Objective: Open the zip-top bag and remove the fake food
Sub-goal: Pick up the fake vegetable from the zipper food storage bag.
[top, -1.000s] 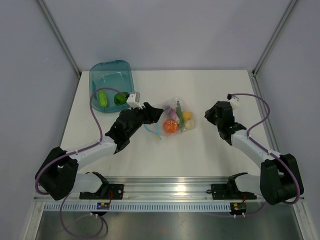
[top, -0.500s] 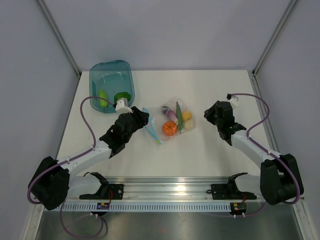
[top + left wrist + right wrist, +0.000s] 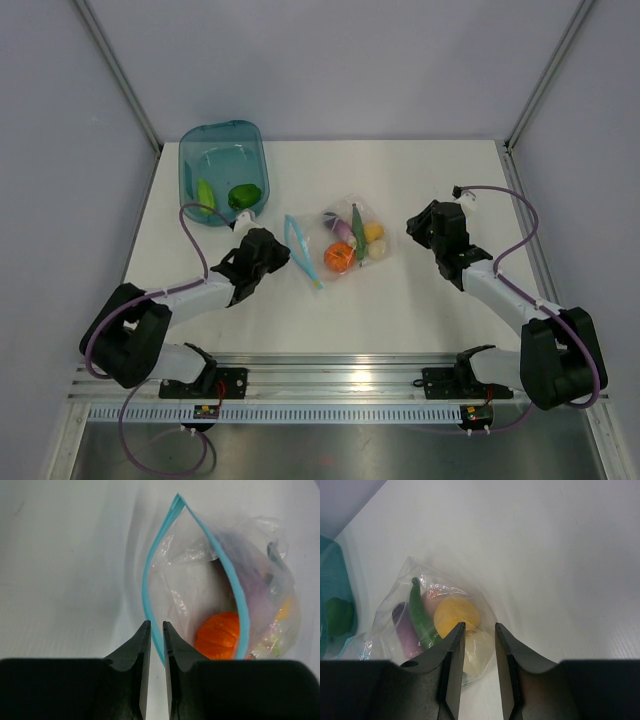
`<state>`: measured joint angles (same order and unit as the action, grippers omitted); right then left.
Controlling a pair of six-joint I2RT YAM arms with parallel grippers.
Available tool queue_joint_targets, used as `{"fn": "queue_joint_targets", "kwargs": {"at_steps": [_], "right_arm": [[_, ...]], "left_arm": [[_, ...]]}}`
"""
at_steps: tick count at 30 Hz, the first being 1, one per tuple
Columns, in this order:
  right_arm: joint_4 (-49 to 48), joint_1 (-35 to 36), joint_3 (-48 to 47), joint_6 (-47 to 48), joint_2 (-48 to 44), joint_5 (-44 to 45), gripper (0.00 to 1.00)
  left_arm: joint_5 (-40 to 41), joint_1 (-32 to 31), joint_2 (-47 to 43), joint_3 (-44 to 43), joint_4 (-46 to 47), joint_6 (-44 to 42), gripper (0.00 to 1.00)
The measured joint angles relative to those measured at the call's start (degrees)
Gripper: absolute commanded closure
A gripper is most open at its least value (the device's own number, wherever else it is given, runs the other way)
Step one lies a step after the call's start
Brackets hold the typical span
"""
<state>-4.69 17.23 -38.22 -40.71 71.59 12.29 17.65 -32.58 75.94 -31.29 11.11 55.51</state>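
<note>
The zip-top bag (image 3: 350, 240) lies at mid-table, its teal zip mouth (image 3: 300, 250) gaping toward the left arm. Inside are an orange tomato (image 3: 340, 257), purple eggplant (image 3: 340, 228), green pod (image 3: 357, 220), yellow lemon (image 3: 373, 231) and white egg (image 3: 378, 250). My left gripper (image 3: 284, 256) sits just left of the mouth. In the left wrist view it (image 3: 156, 625) has its jaws a narrow gap apart and holds nothing, with the near zip lip (image 3: 146, 595) and the tomato (image 3: 217, 635) just ahead. My right gripper (image 3: 412, 228) (image 3: 480, 626) is slightly open and empty, hovering off the bag's closed end, with the lemon (image 3: 455, 614) ahead.
A teal translucent tub (image 3: 222, 140) stands at the back left with a green pepper (image 3: 242, 196) and a green pod (image 3: 205, 196) in it. The tub's edge (image 3: 329, 580) shows at the left of the right wrist view. Grey walls close the table's sides and back.
My left gripper came down by the bag's mouth, shifting a little left and toward the base, and nearly closed. The bag now lies open. The right arm stayed put.
</note>
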Motion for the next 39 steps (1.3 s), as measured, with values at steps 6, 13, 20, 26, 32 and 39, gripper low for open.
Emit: {"fn": "queue_joint_targets", "kwargs": {"at_steps": [6,13,20,26,32,39], "right_arm": [[-0.28,0.0,0.0,0.0,0.63,-1.03,0.62],[-1.27,0.0,0.0,0.24,2.62,-3.1,0.62],[-2.01,0.0,-0.28,0.68,6.56,-7.08,0.62],[-2.97,0.22,-0.46,0.33,7.28,-13.16,0.6],[-3.58,4.2,-0.83,-0.26,7.28,-14.97,0.58],[-3.58,9.97,-2.56,-0.52,8.07,-14.88,0.57]], "left_arm": [[-6.08,0.42,7.26,-1.86,2.8,-2.25,0.82],[-10.01,0.48,9.68,-3.8,8.17,-6.23,0.74],[-12.33,0.5,13.49,-6.4,11.72,-8.92,0.69],[-16.2,0.66,19.43,-9.53,12.39,-9.92,0.44],[-18.67,0.66,20.26,-9.64,12.81,-9.9,0.29],[-20.72,0.68,20.26,-9.62,13.38,-9.46,0.25]]}}
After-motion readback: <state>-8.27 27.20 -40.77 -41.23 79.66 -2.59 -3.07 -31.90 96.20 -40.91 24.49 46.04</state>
